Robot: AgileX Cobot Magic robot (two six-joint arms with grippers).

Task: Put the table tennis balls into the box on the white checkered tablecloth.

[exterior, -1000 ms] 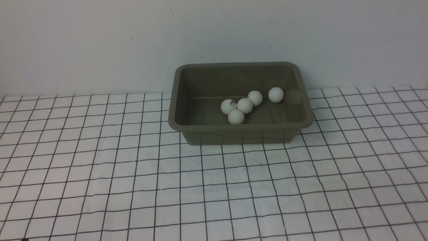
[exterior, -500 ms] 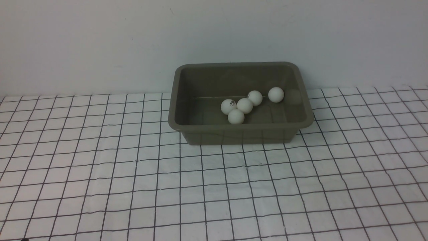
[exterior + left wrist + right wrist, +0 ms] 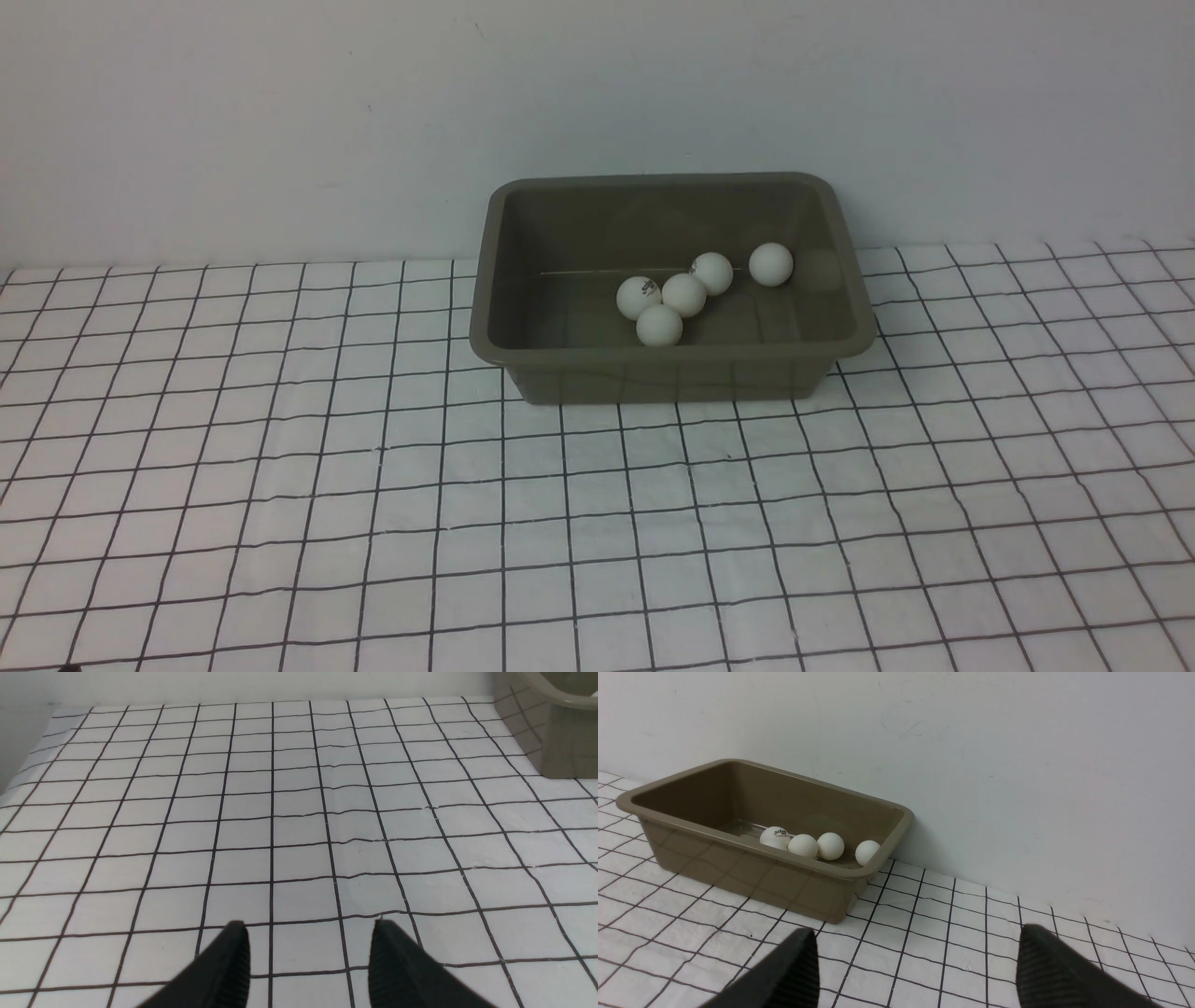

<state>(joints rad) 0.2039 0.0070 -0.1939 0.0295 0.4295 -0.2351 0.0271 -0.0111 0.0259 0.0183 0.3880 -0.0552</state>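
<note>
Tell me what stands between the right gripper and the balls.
Only the near wall of the box: the balls lie inside it, behind that wall from the open right gripper. Nothing else visible intervenes.

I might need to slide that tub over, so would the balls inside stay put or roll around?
Probably roll: the table tennis balls are smooth spheres lying loose on the flat floor of the box. They look light, so a small jolt likely scatters them. The sloping walls should keep them inside.
</note>
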